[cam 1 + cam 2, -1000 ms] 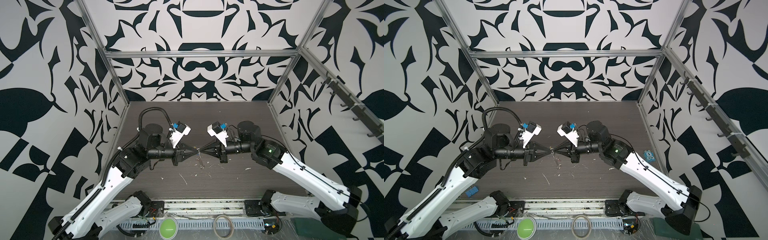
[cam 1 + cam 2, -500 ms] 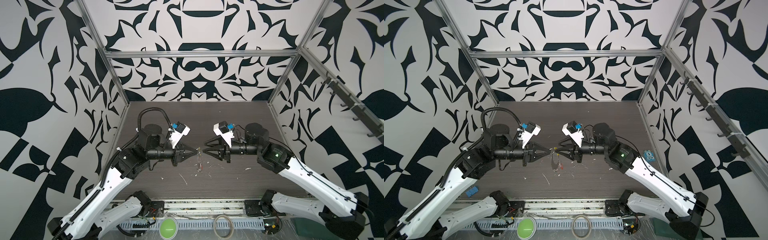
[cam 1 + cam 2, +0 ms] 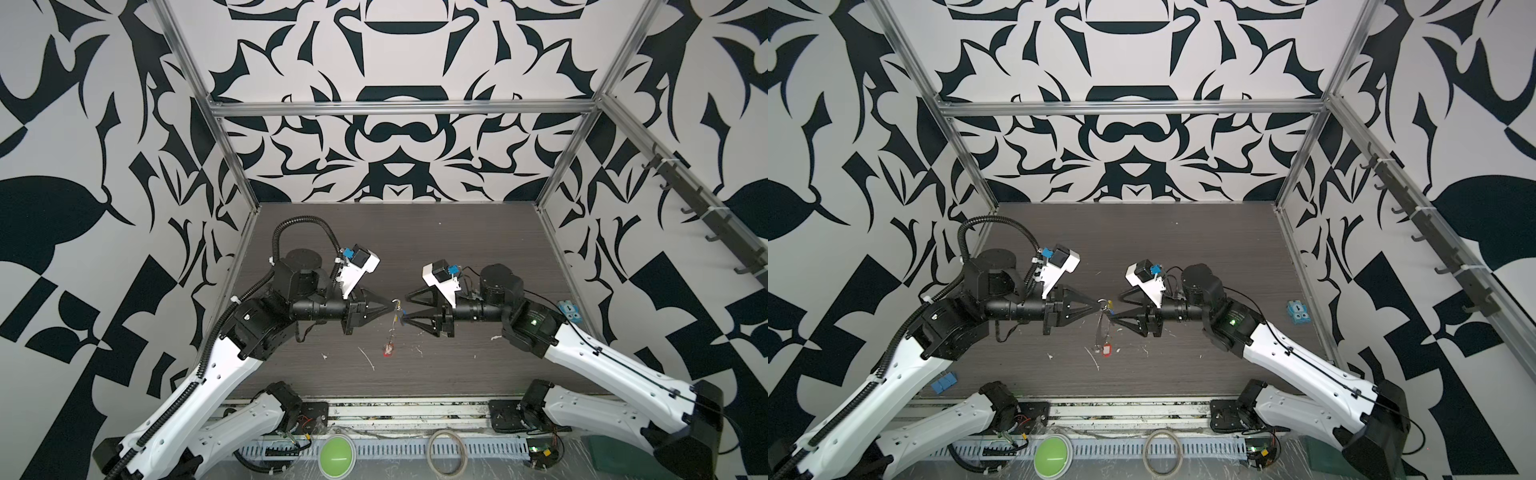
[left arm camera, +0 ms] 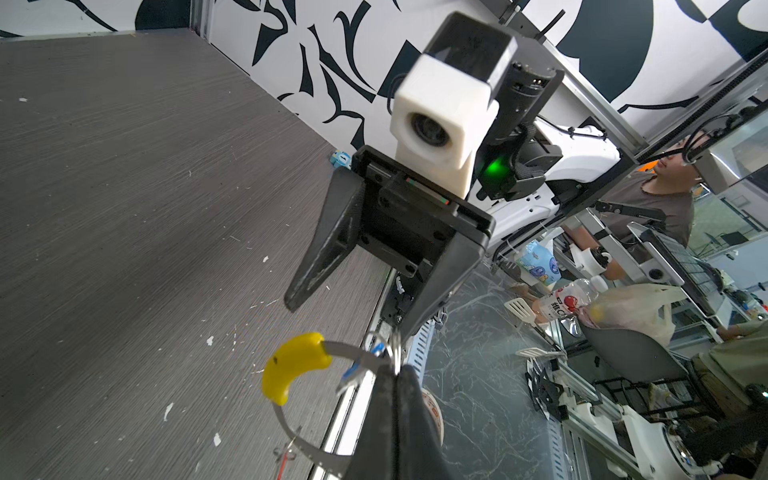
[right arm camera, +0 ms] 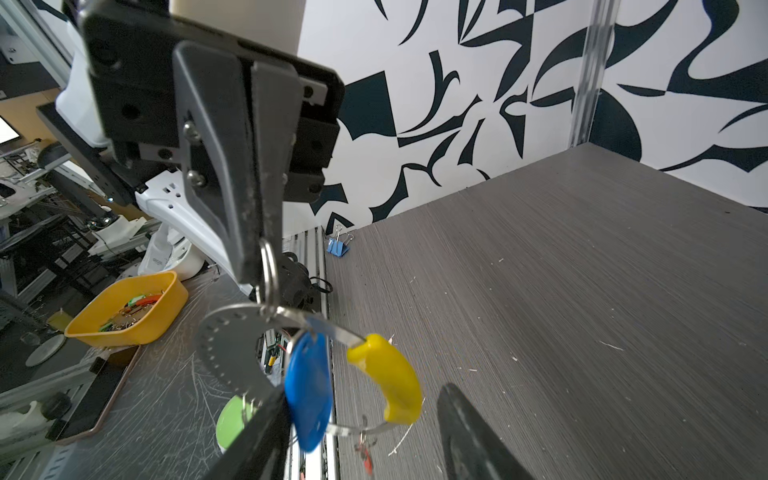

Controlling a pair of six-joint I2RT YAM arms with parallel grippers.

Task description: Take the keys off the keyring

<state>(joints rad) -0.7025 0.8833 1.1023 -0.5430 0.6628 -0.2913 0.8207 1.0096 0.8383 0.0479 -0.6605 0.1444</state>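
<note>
Nothing removed yet: blue tag (image 5: 309, 386), red tag (image 3: 1106, 350) left on keyring (image 5: 382, 374). L gripper (image 5: 255, 266) clamped on split ring (image 5: 269, 270); R gripper (image 4: 351, 316) spread.

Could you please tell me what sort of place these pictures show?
Probably a robotics lab's test cell: a white-and-black left robot arm and right robot arm over a dark wood-grain tabletop, and black-and-white patterned wall panels on an aluminium frame.

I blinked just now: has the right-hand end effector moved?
Yes. The right end effector has opened and moved down slightly, off the left end effector's tip.
</note>
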